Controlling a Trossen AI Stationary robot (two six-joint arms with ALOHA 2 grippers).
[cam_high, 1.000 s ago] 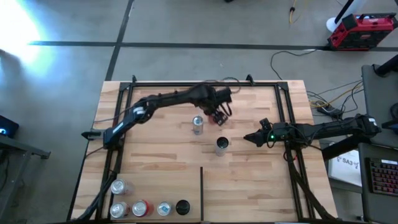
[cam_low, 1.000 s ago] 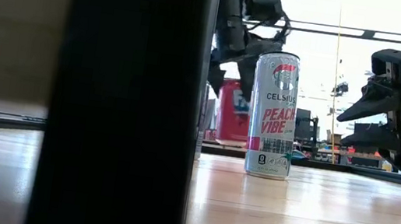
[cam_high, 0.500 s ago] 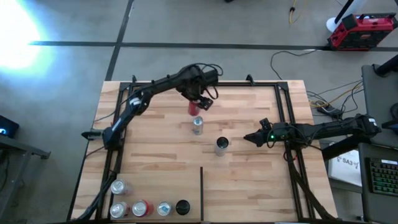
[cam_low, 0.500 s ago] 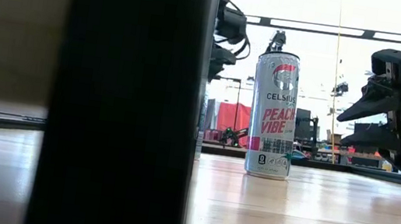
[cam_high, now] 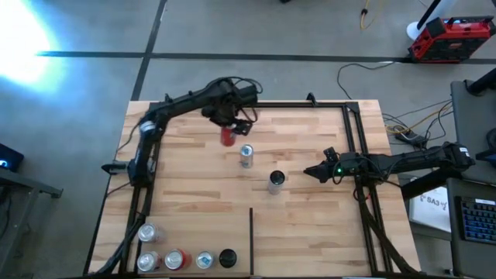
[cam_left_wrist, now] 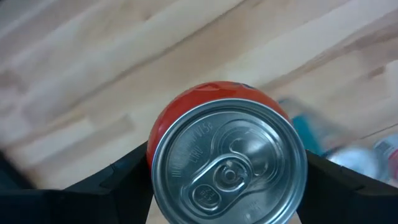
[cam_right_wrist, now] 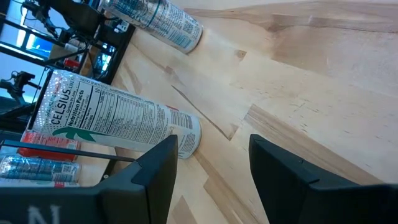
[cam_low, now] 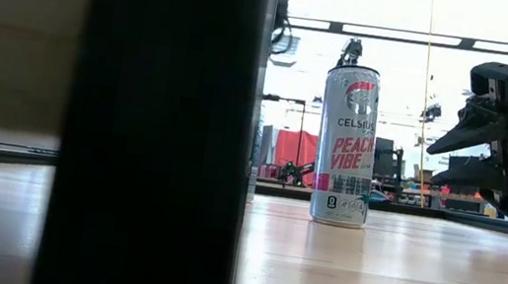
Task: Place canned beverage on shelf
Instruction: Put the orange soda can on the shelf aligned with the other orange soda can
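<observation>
The shelf (cam_high: 310, 209), a broad butcher-block board inside black metal rails, fills most of the high view, and its short black divider strip (cam_high: 251, 240) juts in from the near edge. The left arm reaches over the far part of the shelf, and its left hand (cam_high: 227, 133) grasps a red can (cam_high: 227, 138) between its fingers; the left wrist view looks straight down on that can's silver top (cam_left_wrist: 227, 163), with wood grain below it. The can sits just beyond a silver can (cam_high: 246, 156) standing upright near the middle of the shelf. A second upright can, a white Celsius can (cam_high: 276, 181), stands nearer the divider strip and a little toward the right arm. The right hand (cam_high: 308, 171) hovers just beside that Celsius can, its fingers half open and holding nothing. In the shelf's near left corner, on the left side of the divider strip, a cluster of cans (cam_high: 174, 254) is gathered, all of them standing upright.
</observation>
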